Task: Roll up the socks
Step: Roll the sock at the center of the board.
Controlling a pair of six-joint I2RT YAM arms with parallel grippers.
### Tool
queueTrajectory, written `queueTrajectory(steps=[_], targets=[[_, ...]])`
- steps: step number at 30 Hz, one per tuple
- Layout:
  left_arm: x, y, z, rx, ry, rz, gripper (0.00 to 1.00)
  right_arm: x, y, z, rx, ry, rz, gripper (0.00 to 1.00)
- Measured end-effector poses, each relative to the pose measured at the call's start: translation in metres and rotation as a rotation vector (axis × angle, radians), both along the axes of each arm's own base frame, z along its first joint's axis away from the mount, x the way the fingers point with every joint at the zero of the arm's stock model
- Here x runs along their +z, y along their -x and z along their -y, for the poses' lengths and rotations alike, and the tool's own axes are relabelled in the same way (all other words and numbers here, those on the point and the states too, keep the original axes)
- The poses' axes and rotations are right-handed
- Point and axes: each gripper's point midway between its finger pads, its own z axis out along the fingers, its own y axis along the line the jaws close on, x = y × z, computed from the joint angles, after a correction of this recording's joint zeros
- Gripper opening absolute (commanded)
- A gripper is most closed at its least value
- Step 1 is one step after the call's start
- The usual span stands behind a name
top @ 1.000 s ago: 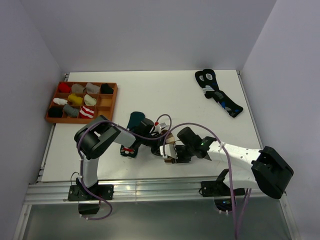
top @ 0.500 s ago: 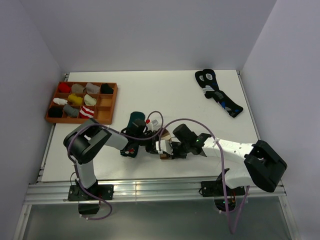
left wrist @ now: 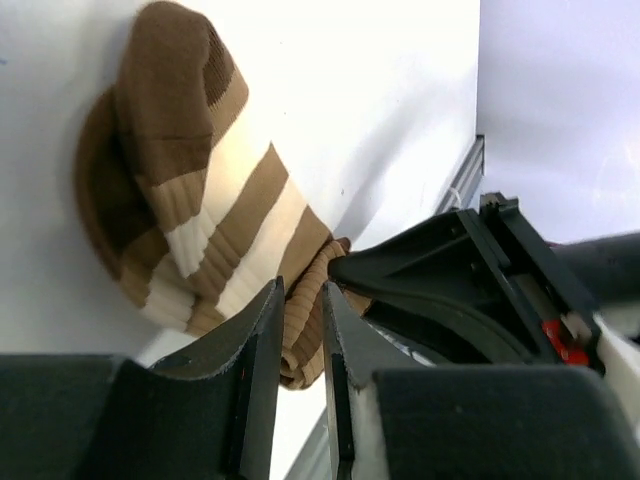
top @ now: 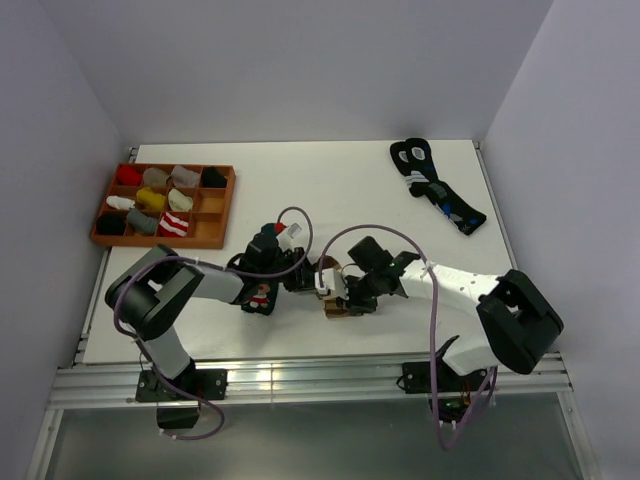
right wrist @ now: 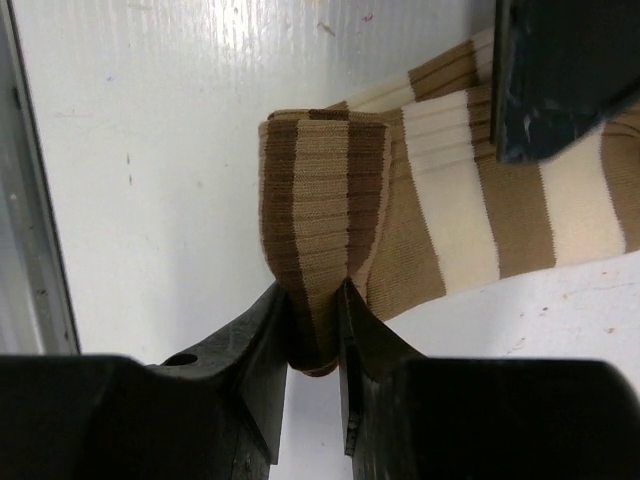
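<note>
The brown sock with cream stripes (top: 334,308) lies near the table's front edge, between my two grippers. In the left wrist view its striped body (left wrist: 190,200) stretches away, and a ribbed edge lies beyond the jaws of my left gripper (left wrist: 302,300), touching neither. My right gripper (right wrist: 314,300) is shut on the sock's folded, doubled-over end (right wrist: 325,190). From above, the left gripper (top: 305,280) and right gripper (top: 338,295) face each other closely. The dark green sock (top: 258,298) lies mostly hidden under my left arm.
A wooden tray (top: 160,243) of several rolled socks stands at the back left. Black socks with blue-and-white marks (top: 437,190) lie at the back right. The metal rail of the table's front edge (top: 300,375) runs in front of both grippers.
My right gripper has closed on the sock's folded end. The left arm has stretched flatter, and its jaws have widened a little clear of the sock's edge.
</note>
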Motion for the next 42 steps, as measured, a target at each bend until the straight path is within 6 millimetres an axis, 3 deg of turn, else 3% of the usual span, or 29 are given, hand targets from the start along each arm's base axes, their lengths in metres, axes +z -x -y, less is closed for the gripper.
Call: queueTrajectory(steps=[13,21,29,42], targets=[[-0.017,0.012,-0.037,0.126,-0.106,0.092,0.14,0.004,0.002,0.009,0.030,0.094,-0.294,0.05],[-0.038,0.015,-0.024,0.112,-0.171,0.077,0.13,0.005,0.010,0.011,0.034,0.115,-0.383,0.06],[-0.037,-0.005,0.003,0.097,-0.147,0.094,0.12,0.006,0.021,0.016,0.036,0.141,-0.453,0.05],[-0.038,-0.008,0.009,0.097,-0.116,0.107,0.14,0.000,0.000,0.018,-0.153,0.161,-0.691,0.05]])
